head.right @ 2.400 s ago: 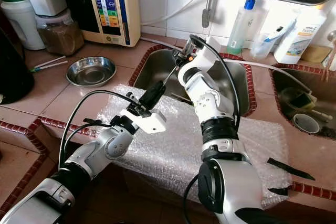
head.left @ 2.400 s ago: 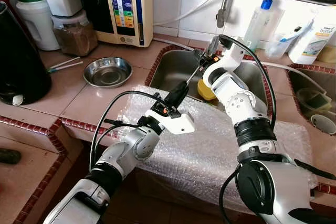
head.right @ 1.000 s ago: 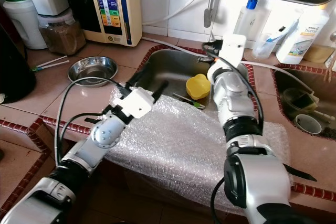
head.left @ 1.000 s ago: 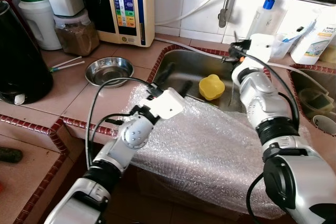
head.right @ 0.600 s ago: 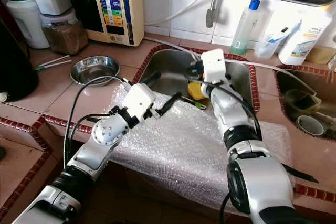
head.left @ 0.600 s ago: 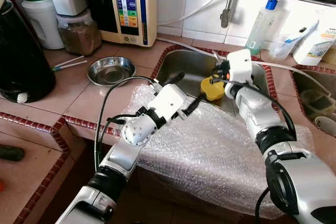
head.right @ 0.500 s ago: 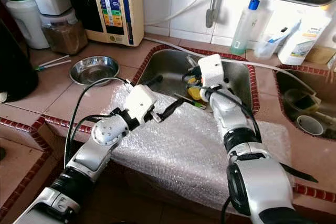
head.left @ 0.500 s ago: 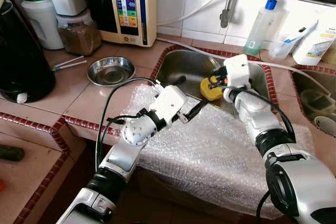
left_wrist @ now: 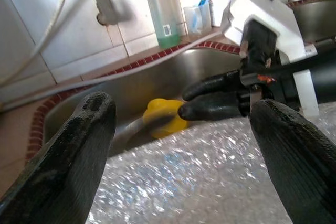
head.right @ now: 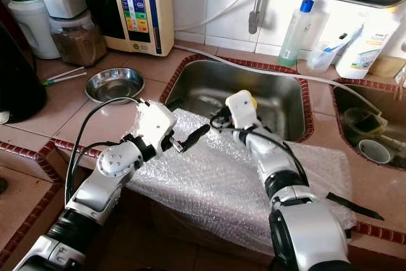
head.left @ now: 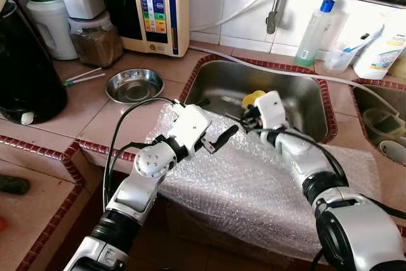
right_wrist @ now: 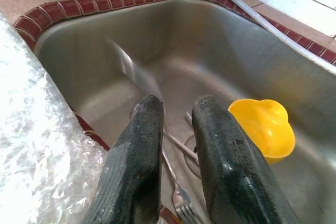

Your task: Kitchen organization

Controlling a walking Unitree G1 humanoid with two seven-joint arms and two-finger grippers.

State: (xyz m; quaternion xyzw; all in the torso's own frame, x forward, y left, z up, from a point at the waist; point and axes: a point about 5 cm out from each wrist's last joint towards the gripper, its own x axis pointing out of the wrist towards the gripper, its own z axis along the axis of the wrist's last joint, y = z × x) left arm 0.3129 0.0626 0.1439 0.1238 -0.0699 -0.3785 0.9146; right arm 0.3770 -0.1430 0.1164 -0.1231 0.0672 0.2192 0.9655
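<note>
Both silver arms reach forward and inward, elbows bent, wrists nearly meeting. Left gripper (head.left: pixel 216 132): white wrist housing tilted up, its two black fingers (left_wrist: pixel 79 145) spread wide apart, pointing toward the right arm. Right gripper (head.left: pixel 248 117): forearm stretched low and forward, white wrist housing uppermost, its fingers (right_wrist: pixel 134 166) drawn close together with only a narrow gap between them, tips facing the left gripper's.
</note>
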